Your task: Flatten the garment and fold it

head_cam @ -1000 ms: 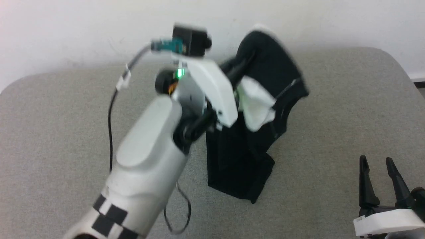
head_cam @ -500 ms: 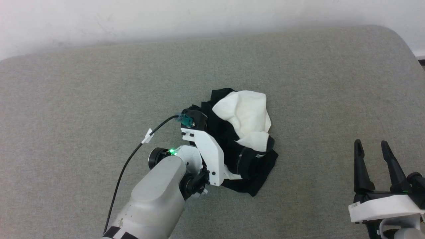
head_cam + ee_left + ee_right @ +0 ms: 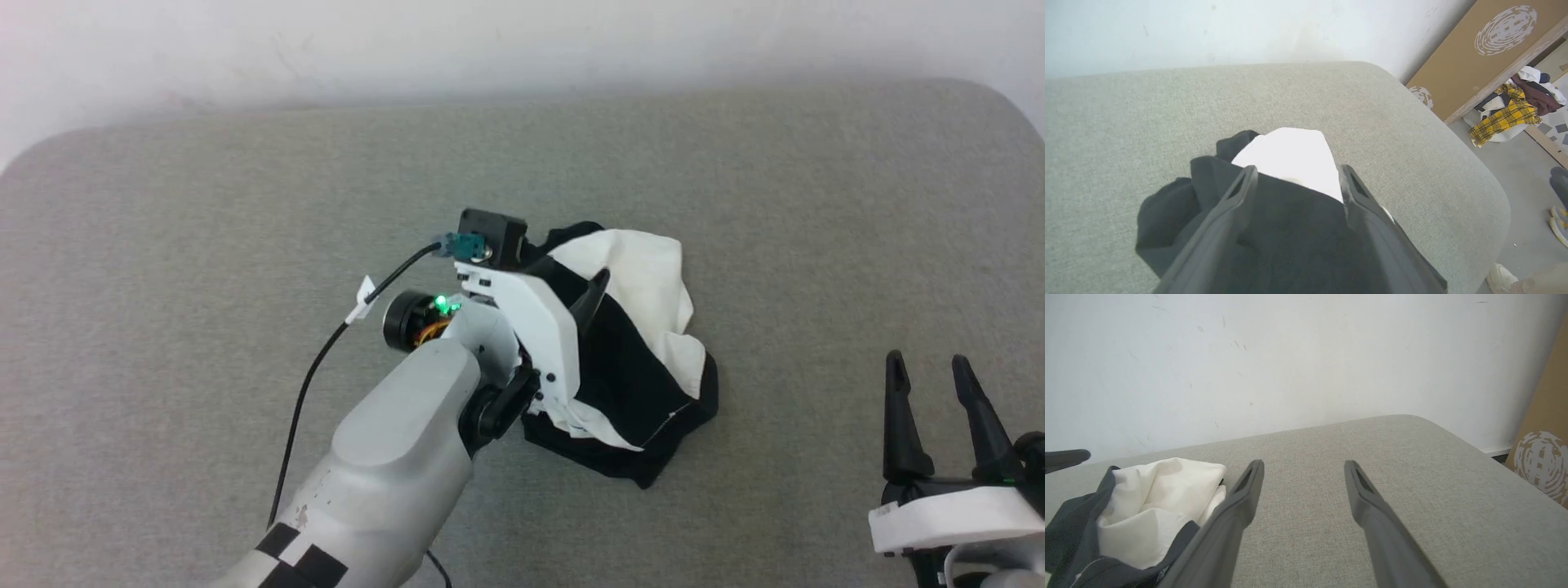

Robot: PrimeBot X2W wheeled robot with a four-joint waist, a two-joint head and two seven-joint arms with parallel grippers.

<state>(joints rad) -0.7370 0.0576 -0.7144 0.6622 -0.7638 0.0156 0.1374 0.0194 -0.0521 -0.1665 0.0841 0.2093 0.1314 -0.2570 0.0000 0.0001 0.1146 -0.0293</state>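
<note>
1. Head view: a grey-green woven pad [image 3: 245,204] with rounded corners spreads across most of the picture, and a plain white wall [image 3: 490,33] runs behind its far edge.
2. The garment [image 3: 637,376] lies crumpled in a heap on the pad, a little right of centre. A white panel is bunched on the far and right sides, with black cloth below and nearer the robot.
3. The left gripper [image 3: 1297,171] hangs over the heap with its two dark fingers spread wide apart. In the left wrist view black cloth lies under and between them, the white panel just past the tips, and nothing is pinched.
4. A black cable [image 3: 310,384] loops from the left wrist back along the pale forearm [image 3: 392,457].
5. The right gripper [image 3: 928,363] sits at the lower right, well apart from the garment, with its fingers parted over bare pad and nothing between them.
6. Right wrist view: the heap shows at the lower left, and the wall carries a few small scuffs.
7. Left wrist view: past the pad's rounded right corner a brown board [image 3: 1474,53] with a white fingerprint-like print leans against the wall. Beside it, a pile of clothes [image 3: 1511,114] with a yellow plaid piece sits on the grey floor [image 3: 1515,163]. A pale shoe [image 3: 1560,222] lies at the right edge.
</note>
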